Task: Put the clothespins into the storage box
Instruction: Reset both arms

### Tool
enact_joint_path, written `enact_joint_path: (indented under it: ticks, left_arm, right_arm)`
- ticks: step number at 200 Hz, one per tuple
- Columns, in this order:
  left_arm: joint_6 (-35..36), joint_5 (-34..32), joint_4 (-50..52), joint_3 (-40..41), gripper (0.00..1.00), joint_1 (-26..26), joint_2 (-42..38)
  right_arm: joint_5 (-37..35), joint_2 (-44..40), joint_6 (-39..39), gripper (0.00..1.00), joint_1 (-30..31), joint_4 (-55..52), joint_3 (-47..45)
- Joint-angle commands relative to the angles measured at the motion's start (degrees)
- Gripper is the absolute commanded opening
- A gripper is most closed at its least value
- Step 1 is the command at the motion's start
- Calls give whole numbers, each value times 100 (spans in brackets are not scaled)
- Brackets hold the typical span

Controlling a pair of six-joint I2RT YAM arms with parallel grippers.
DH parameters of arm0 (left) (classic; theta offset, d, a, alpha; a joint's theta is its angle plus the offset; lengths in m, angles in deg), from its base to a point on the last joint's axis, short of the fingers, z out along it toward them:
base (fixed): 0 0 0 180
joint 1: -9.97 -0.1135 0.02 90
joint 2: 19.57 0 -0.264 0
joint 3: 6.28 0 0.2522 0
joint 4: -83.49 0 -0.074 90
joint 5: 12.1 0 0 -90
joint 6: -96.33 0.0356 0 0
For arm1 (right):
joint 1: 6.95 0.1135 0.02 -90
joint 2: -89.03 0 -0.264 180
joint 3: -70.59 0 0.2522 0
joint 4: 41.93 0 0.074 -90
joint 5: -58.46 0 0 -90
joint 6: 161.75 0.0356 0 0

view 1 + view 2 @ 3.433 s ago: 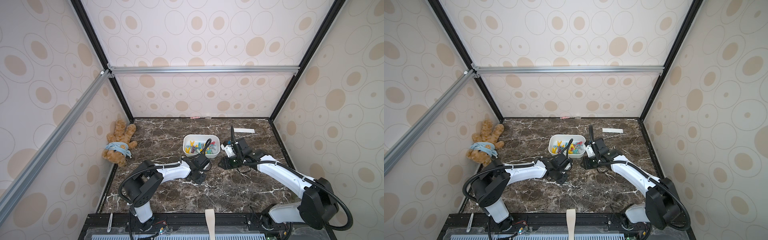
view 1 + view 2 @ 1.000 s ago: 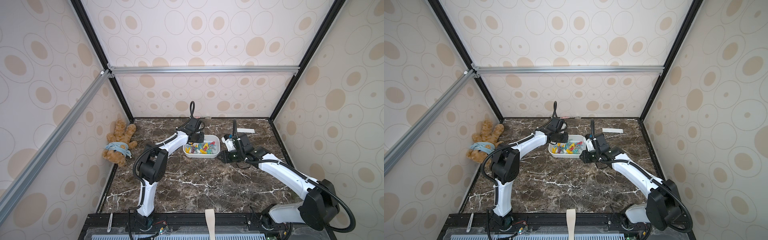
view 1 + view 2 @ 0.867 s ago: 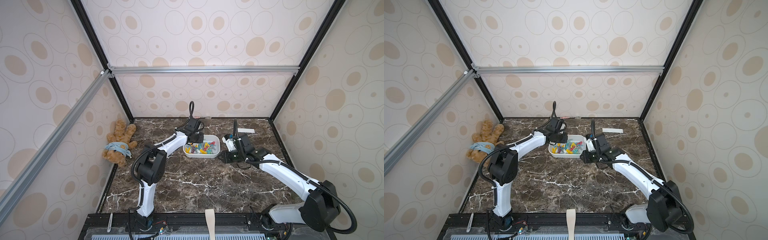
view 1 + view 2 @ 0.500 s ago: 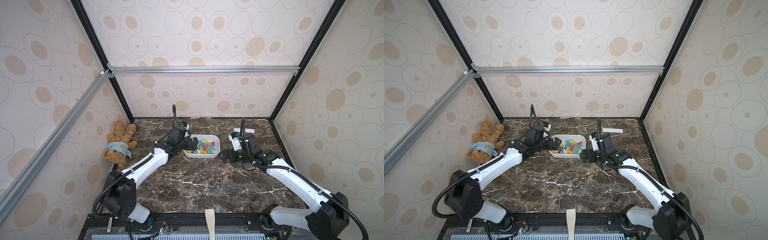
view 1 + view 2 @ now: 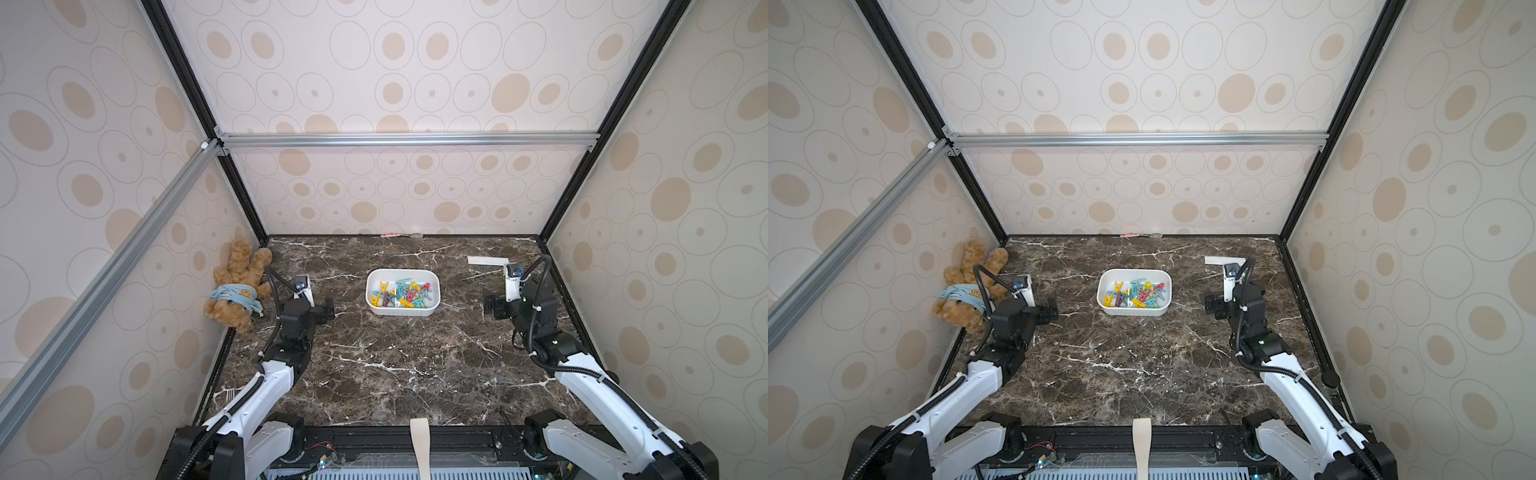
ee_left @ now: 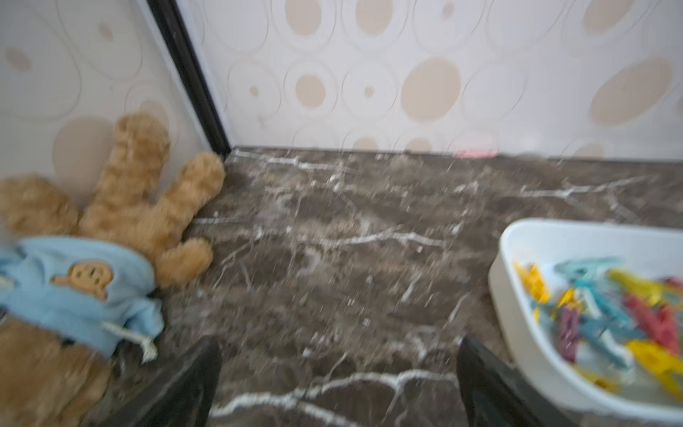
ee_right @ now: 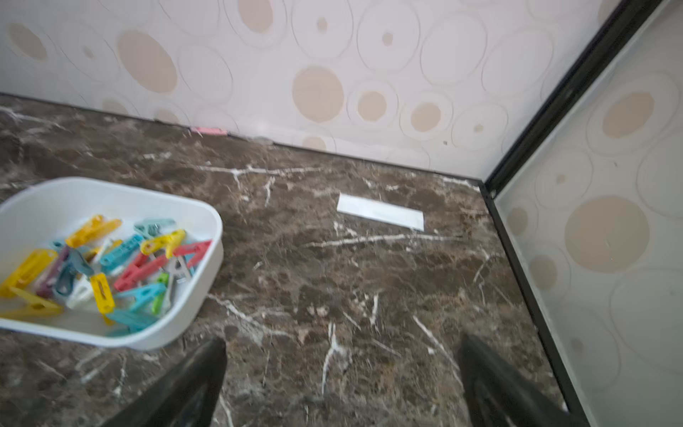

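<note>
The white storage box [image 5: 402, 271] [image 5: 1133, 270] sits on the marble table, back of centre, with several coloured clothespins [image 5: 401, 293] [image 5: 1136, 296] piled inside. My left gripper [image 5: 326, 309] [image 5: 1050, 309] hovers well left of the box, open and empty. My right gripper [image 5: 490, 305] [image 5: 1212, 307] hovers well right of it, also open and empty. The left wrist view shows the left gripper [image 6: 338, 355] over bare marble, with the box [image 6: 497, 266] and the clothespins [image 6: 606, 307] off to one side. In the right wrist view the right gripper [image 7: 342, 351] is wide apart, beside the box [image 7: 111, 185] and the clothespins [image 7: 111, 266].
A brown teddy bear in a blue shirt [image 5: 235, 291] [image 5: 963, 291] [image 6: 92, 251] lies against the left wall, close to my left arm. A white paper strip [image 5: 487, 260] [image 7: 380, 212] lies at the back right. A small pink item [image 5: 390, 235] rests by the back wall.
Both arms have drawn back from the box, the left one to the left and the right one to the right. Both grippers have opened.
</note>
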Motion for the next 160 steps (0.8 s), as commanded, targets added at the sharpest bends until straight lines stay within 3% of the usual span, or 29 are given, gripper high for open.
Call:
enact_joint_path:
  ticks: [1,27,74,99,113,127,139,151,160]
  left_arm:
    - [787,-470,-1810,337,99,-93,633]
    - [756,-418,-3568,829,99,-202,1139]
    - [657,-94,-5219,799,100,-549,2479]
    - [639,-317,-6220,937,99,-556,3200]
    - [480,-308,-5385,693,100,-594,3028]
    - [403,-151,-5335,640,100,-710,3068]
    - [404,-118,-5499,658,100,-742,3119]
    - [368,-114,-5328,641,100,-749,3056]
    - [404,-116,-5513,675,100,-742,3103]
  right_arm:
    - [-30,190,-11,100,-363,1464,-768]
    - [155,862,265,100,-686,2619,-1232]
    - [415,2331,234,100,-969,4257,-1328]
    - [657,3010,253,100,-1084,4466,-1128]
    - [716,3632,208,100,-1084,5402,-1159]
    - [741,3260,281,100,-1120,4074,-840]
    - [771,3579,278,100,-1147,4549,-780]
    - [790,3362,314,100,-1151,3804,-619]
    - [789,3454,296,100,-1171,4084,-689]
